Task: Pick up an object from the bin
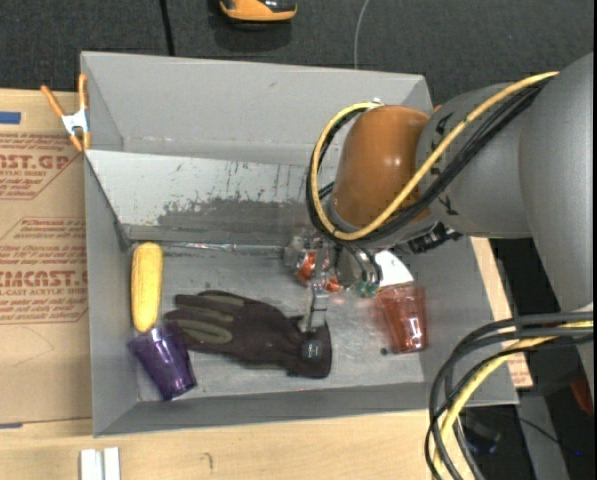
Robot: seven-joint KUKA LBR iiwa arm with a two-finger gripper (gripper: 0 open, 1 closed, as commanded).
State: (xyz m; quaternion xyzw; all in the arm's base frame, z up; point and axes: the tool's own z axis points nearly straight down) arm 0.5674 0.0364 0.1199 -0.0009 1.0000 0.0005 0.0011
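My gripper (315, 340) reaches down from under the arm's wrist in the middle of the bin and ends right at the cuff end of a dark brown glove (240, 330). The glove lies flat on the bin floor, its fingers pointing left. Whether the gripper touches the glove I cannot tell. A red see-through cup (402, 318) lies on its side just right of the gripper. A white flat thing (390, 267) peeks out behind the cup, partly hidden by the arm.
A yellow corn cob (146, 285) lies along the left wall. A purple cup (163, 362) lies tipped in the front left corner, touching the glove's fingertips. The arm with its orange cover and cables hangs over the bin's right half.
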